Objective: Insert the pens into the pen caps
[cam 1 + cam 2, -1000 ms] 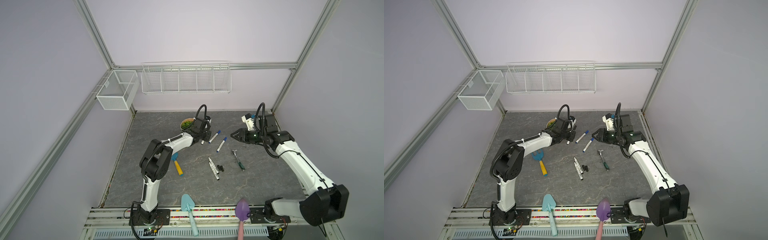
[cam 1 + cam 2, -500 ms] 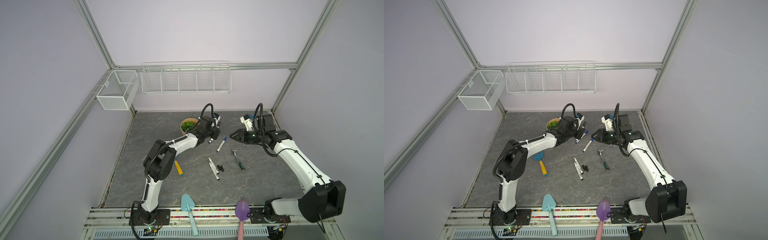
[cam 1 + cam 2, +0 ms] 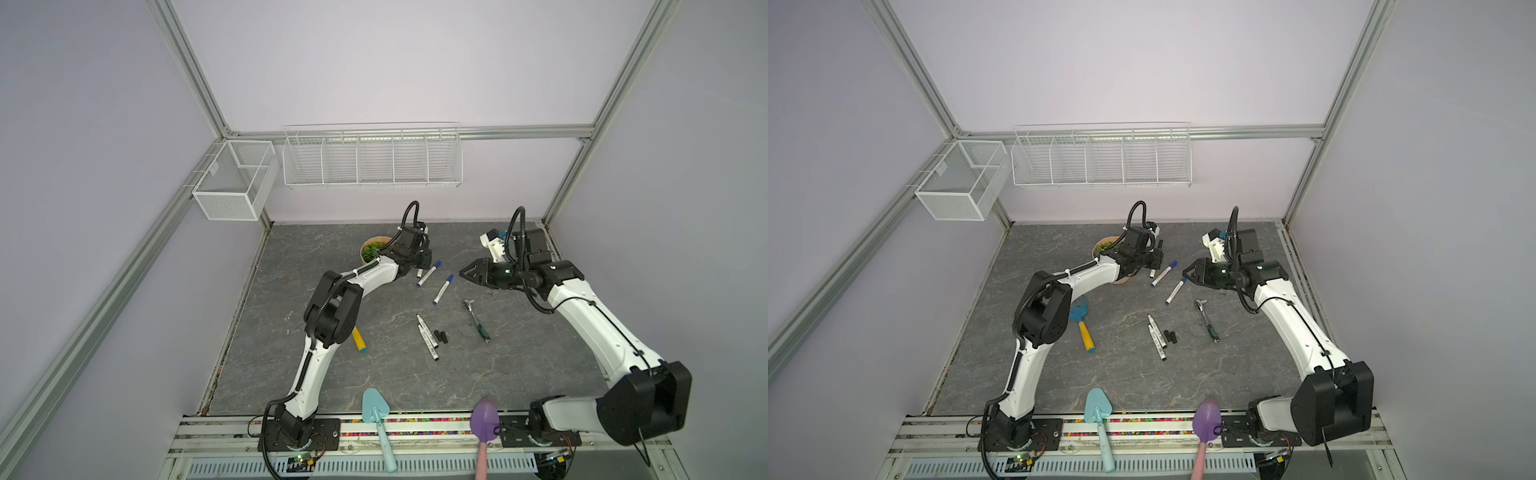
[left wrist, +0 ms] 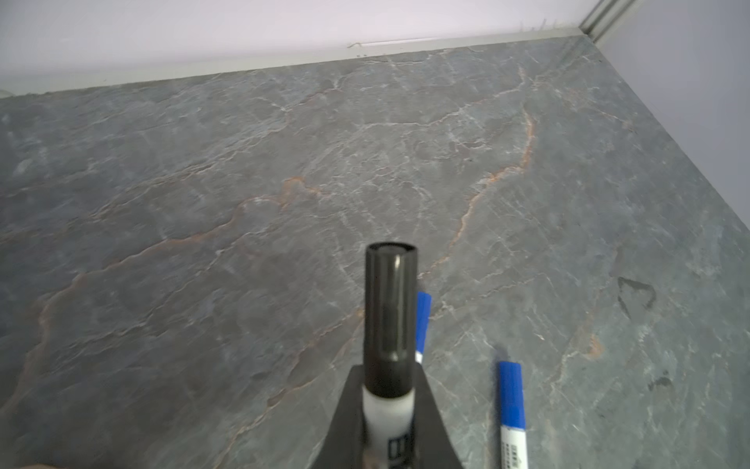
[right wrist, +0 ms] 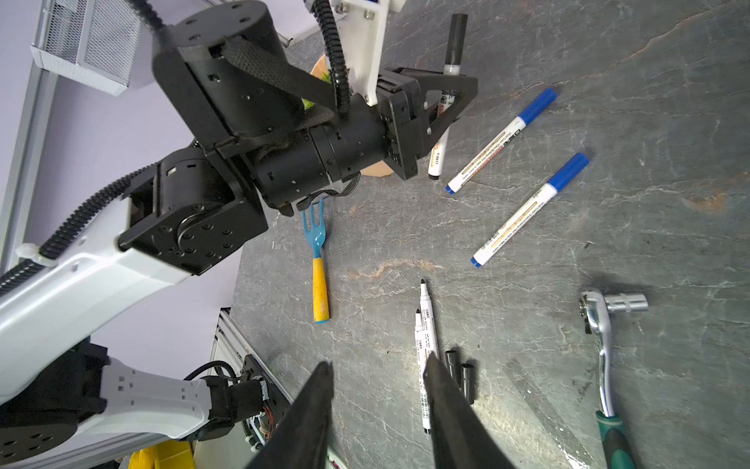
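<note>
Both top views look steeply down from high at the front over the whole table point(image 3: 374, 374). The left wrist camera skims close toward the back wall point(image 4: 284, 32); the right wrist camera faces the left gripper point(image 5: 454, 91); both catch the blue-capped pens point(image 4: 512, 400).

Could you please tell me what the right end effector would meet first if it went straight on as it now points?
Probably the left arm, near its gripper, just ahead of the right end effector, though its height above the table is unclear.
</note>
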Available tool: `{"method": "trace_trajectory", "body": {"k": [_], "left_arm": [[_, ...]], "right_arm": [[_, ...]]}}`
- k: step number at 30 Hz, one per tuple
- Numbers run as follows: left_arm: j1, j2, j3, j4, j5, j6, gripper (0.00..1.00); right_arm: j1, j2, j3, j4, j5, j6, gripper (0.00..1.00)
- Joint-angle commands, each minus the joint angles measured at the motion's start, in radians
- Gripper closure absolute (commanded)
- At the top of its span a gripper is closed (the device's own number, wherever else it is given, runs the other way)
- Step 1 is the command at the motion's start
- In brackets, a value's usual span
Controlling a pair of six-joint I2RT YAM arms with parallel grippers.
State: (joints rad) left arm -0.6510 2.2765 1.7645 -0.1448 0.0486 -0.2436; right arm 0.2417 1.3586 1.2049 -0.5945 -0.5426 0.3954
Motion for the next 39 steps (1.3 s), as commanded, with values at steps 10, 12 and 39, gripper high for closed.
{"method": "trace_trajectory", "body": {"k": [10,12,39], "left_arm": [[0.067,-0.087,-0.148,-0.115,-0.070,-0.033,1.00],[0.060,-0.080,-0.141,-0.112,-0.056,-0.034,1.00],[0.026,-0.018,-0.064,-0.140,0.031,-0.031,0.59]], "right_arm": [[-0.002,-0.018,-0.038,0.005,-0.013,-0.009,0.59],[-0.003,-0.013,-0.034,0.006,-0.017,-0.008,0.59],[-0.003,-0.005,-0.028,-0.034,-0.010,-0.029,0.59]]}}
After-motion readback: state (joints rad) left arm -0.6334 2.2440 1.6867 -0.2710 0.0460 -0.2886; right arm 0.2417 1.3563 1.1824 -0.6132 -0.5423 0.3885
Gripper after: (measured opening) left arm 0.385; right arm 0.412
